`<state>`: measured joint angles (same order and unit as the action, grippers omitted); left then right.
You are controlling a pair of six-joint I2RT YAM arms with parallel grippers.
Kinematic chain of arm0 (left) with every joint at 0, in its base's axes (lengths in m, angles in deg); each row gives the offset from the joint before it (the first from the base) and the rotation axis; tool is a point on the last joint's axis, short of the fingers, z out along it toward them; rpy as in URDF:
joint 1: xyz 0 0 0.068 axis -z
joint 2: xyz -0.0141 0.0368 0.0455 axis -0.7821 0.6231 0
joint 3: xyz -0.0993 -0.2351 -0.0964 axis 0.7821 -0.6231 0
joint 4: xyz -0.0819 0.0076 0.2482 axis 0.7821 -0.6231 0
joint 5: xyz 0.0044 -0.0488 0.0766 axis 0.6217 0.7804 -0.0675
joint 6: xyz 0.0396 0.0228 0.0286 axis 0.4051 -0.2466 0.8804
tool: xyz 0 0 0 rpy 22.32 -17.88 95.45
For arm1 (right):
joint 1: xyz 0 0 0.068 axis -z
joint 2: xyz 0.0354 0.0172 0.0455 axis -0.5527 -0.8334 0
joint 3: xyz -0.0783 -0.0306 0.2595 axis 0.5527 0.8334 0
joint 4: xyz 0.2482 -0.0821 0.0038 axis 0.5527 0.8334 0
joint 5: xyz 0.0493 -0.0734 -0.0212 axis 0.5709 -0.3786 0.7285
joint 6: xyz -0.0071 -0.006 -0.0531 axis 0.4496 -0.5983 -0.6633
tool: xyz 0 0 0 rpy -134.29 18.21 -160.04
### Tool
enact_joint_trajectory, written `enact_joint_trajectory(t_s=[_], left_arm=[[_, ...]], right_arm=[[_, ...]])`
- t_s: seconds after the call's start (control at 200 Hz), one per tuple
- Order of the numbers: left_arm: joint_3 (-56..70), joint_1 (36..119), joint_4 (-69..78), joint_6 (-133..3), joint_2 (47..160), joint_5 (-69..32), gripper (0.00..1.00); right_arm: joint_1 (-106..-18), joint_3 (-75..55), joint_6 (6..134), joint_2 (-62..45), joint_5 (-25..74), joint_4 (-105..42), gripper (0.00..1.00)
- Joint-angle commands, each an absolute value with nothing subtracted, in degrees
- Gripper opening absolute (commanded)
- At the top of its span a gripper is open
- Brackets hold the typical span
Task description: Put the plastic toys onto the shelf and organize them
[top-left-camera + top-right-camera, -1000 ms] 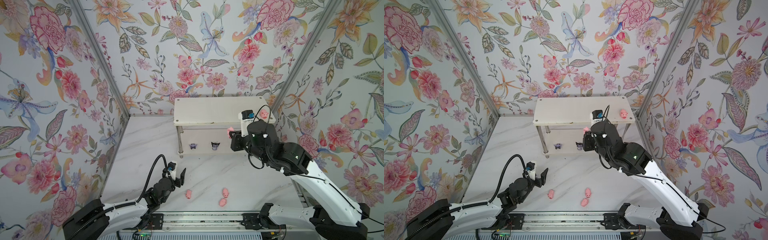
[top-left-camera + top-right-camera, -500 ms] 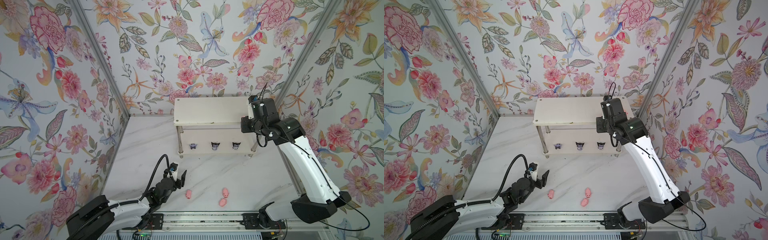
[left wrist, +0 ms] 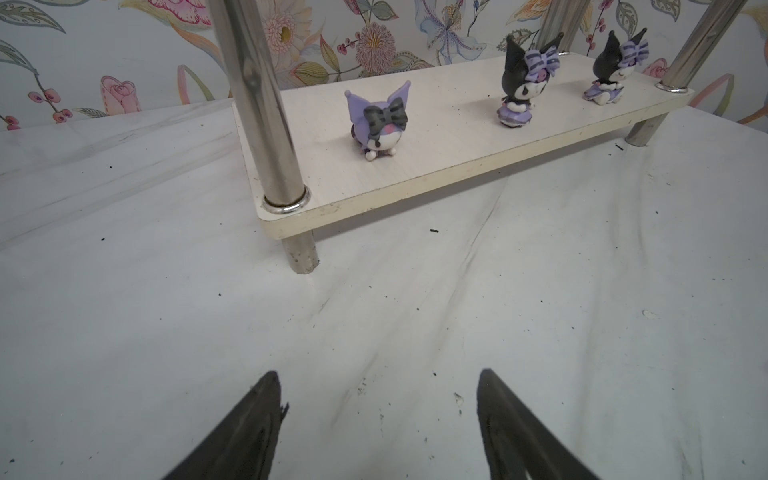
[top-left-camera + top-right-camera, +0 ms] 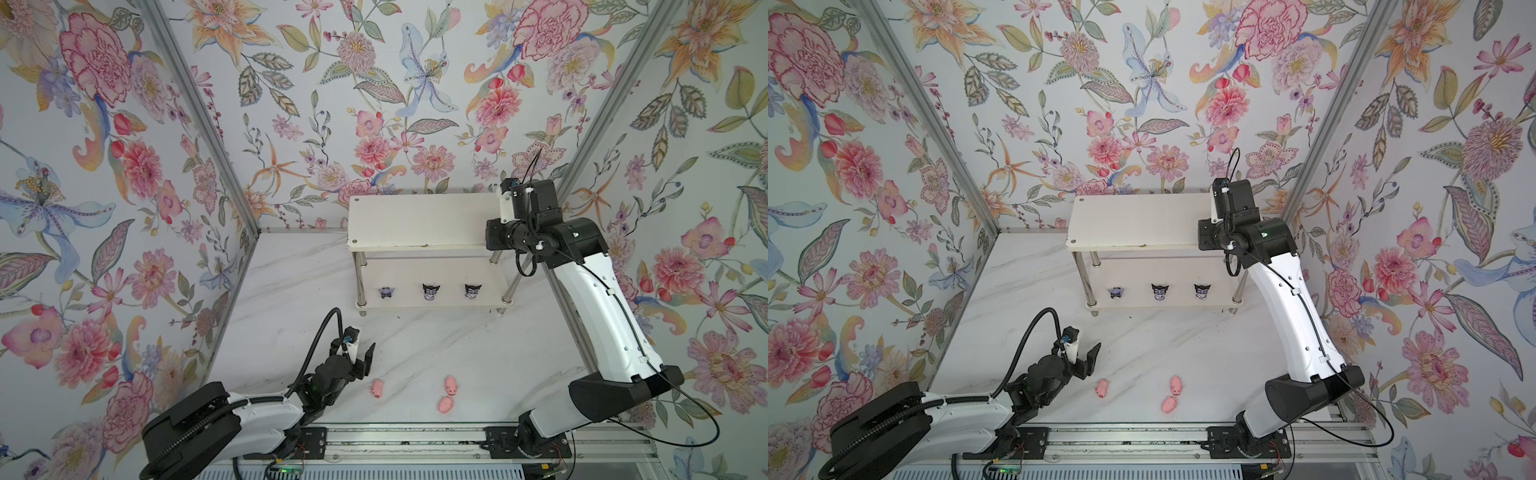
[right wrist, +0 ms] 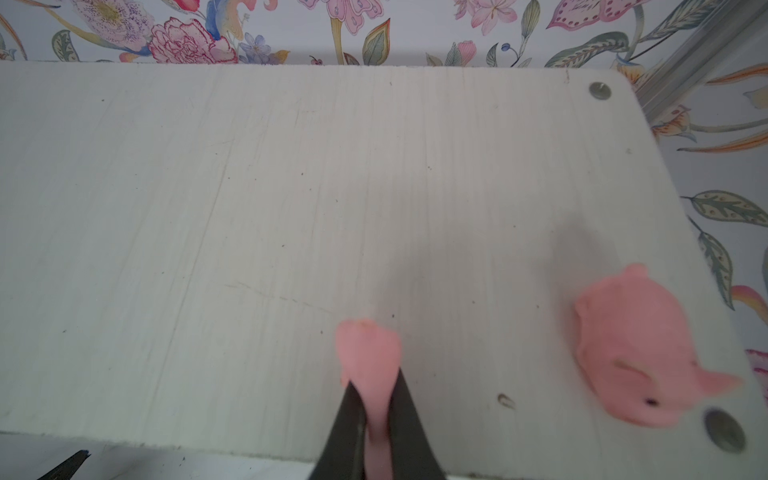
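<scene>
The white two-tier shelf (image 4: pixel 415 220) stands at the back of the table. On its lower board three purple-and-white figurines (image 4: pixel 431 291) stand in a row, close up in the left wrist view (image 3: pixel 380 120). My right gripper (image 5: pixel 374 382) hovers over the right end of the top board (image 5: pixel 291 208), shut on a pink pig (image 5: pixel 370 353). A second pig (image 5: pixel 636 353) lies on that board near the corner. Both top views hide these two under the right wrist (image 4: pixel 528 208). Three more pigs (image 4: pixel 377 388) (image 4: pixel 451 385) (image 4: pixel 445 404) lie on the table near the front. My left gripper (image 4: pixel 360 351) is open and empty, left of them.
Floral walls close in the marble table (image 4: pixel 457 345) on three sides. A metal rail (image 4: pixel 415 440) runs along the front edge. A chrome shelf leg (image 3: pixel 262 104) stands ahead of the left gripper (image 3: pixel 378 390). The right arm (image 4: pixel 602 316) leans along the right wall.
The right arm has risen from in front of the lower board to above the top board's right end, carrying the pig. The left arm has barely shifted.
</scene>
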<state>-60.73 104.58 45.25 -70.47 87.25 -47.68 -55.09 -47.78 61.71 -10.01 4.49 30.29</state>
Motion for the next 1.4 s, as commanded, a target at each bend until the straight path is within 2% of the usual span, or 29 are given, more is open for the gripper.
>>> enact_joint_trajectory(t_s=[0.0,0.35,0.631,0.766,0.881,0.961,1.391], left_arm=[[-59.33,104.14,47.08,-71.19,88.52,-46.61,0.75],[-58.98,104.02,47.32,-71.07,89.43,-46.37,0.76],[-58.74,103.99,47.52,-71.19,90.23,-45.97,0.76],[-58.8,104.02,47.44,-71.06,90.11,-45.99,0.76],[-58.72,104.02,47.52,-71.02,90.14,-46.09,0.76],[-58.74,103.99,47.68,-71.19,90.38,-46.01,0.76],[-58.7,103.88,47.78,-71.09,90.53,-45.89,0.77]], right_arm=[[-54.97,-48.66,60.65,-11.39,5.58,31.54,0.11],[-54.61,-49.93,59.97,-12.78,1.16,31.53,0.14],[-53.0,-50.38,59.55,-13.66,1.9,31.53,0.17],[-52.98,-49.94,59.89,-14.3,3.12,31.47,0.29],[-53.02,-49.19,60.16,-14.27,3.34,31.44,0.45],[-53.04,-49.01,60.24,-14.18,3.41,31.44,0.5],[-53.05,-47.5,61.9,-9.22,3.88,31.44,0.6]])
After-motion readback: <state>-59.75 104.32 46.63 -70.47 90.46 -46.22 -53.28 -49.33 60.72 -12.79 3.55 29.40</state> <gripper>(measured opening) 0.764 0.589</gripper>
